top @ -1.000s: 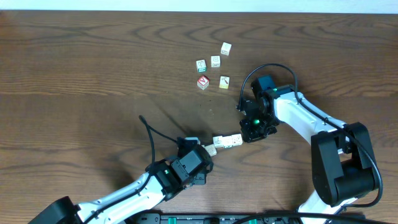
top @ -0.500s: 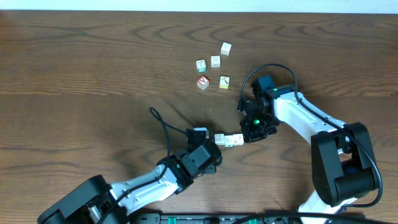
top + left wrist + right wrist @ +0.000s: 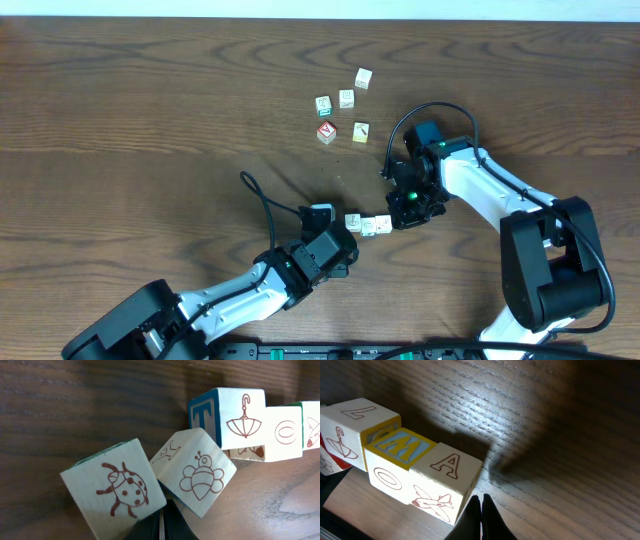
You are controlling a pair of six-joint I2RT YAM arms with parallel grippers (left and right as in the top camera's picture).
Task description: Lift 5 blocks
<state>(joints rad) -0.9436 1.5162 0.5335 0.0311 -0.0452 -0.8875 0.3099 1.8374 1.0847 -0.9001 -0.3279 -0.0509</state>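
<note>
Blocks: row on near-centre tabletop, pressed endwise between left gripper and right gripper; both jaws closed, empty. Left end skewed. Lift seemingly not begun; all five remain.

from overhead the left gripper is hanging over the near end of the row of blocks, leaving their count unclear. the left wrist view's right edge is cutting off the last block; the right wrist view's left edge is cutting the umbrella block. prints on the loose cubes toward the far edge of the table are showing too small to read.
</note>
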